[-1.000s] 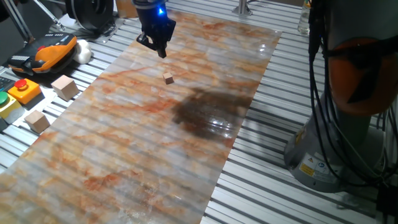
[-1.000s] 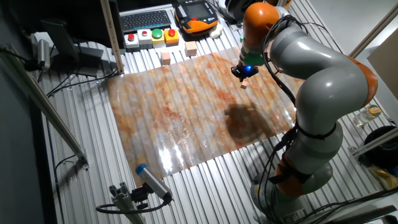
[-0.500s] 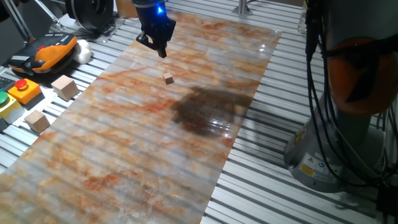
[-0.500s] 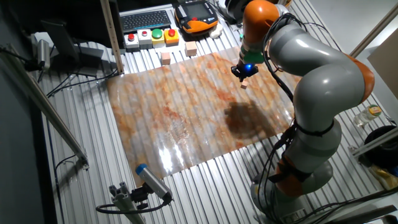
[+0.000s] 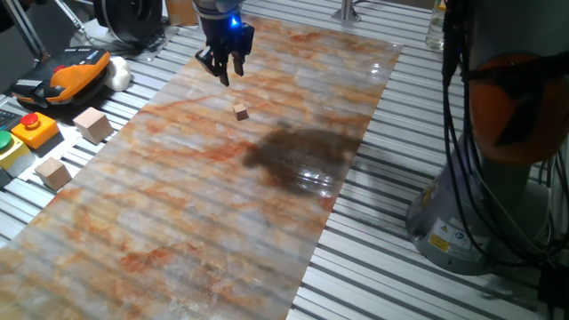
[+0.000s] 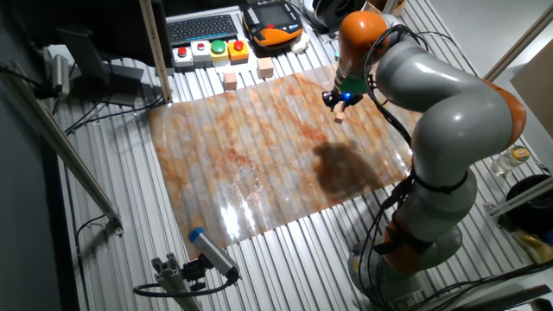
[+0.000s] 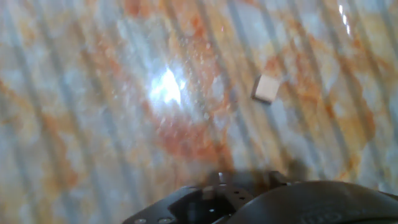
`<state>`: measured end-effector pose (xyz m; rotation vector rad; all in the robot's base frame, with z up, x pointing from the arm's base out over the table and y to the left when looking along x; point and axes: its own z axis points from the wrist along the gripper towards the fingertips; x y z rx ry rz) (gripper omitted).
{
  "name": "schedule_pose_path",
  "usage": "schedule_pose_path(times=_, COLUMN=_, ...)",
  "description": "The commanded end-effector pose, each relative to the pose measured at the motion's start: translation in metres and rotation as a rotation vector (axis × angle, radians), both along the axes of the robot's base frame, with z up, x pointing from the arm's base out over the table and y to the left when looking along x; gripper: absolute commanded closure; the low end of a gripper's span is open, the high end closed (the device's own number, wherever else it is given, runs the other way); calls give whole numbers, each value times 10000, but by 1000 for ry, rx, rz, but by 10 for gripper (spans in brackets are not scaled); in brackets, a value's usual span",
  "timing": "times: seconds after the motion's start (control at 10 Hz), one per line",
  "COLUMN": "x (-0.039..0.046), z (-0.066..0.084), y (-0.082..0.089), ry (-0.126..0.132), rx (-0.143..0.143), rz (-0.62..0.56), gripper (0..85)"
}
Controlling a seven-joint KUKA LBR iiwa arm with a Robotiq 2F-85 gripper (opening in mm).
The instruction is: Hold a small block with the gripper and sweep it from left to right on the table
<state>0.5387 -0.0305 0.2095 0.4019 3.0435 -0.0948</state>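
Note:
The small block (image 5: 241, 111) is a tiny tan cube lying loose on the marbled sheet (image 5: 204, 196) of the table. It also shows in the other fixed view (image 6: 340, 118) and in the hand view (image 7: 266, 89), up and to the right of centre. My gripper (image 5: 228, 75) hangs above the sheet's far end, a short way behind the block and apart from it. Its fingers point down with a gap between them and hold nothing. It also shows in the other fixed view (image 6: 340, 104). The hand view shows only the dark hand body (image 7: 261, 199), not the fingertips.
Two larger pale wooden cubes (image 5: 92, 124) (image 5: 53, 172) lie on the metal slats left of the sheet. An orange pendant (image 5: 67, 76), coloured button boxes (image 5: 34, 129) and a keyboard (image 6: 203, 28) sit beyond them. The arm's base (image 5: 462, 222) stands to the right.
The hand has opened above the sheet, so two parted fingers show instead of one point. The block has not moved.

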Motion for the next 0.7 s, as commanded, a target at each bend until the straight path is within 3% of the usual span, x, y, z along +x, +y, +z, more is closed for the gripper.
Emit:
schedule_pose_path(times=0.0, x=114, z=-79, y=-293, ry=-7, rx=11, rz=24, gripper=340)
schedule_pose_path(times=0.2, x=266, z=-202, y=-517, ry=-19, rx=18, rz=59, gripper=340)
schedule_pose_path(times=0.3, x=283, z=-262, y=-544, ry=-22, rx=23, rz=61, gripper=340)
schedule_pose_path(times=0.4, x=283, z=-275, y=-551, ry=-13, rx=29, rz=66, gripper=340)
schedule_pose_path(times=0.5, x=283, z=-275, y=-551, ry=5, rx=39, rz=69, gripper=510)
schedule_pose_path(times=0.6, x=283, z=-275, y=-551, ry=32, rx=41, rz=59, gripper=510)
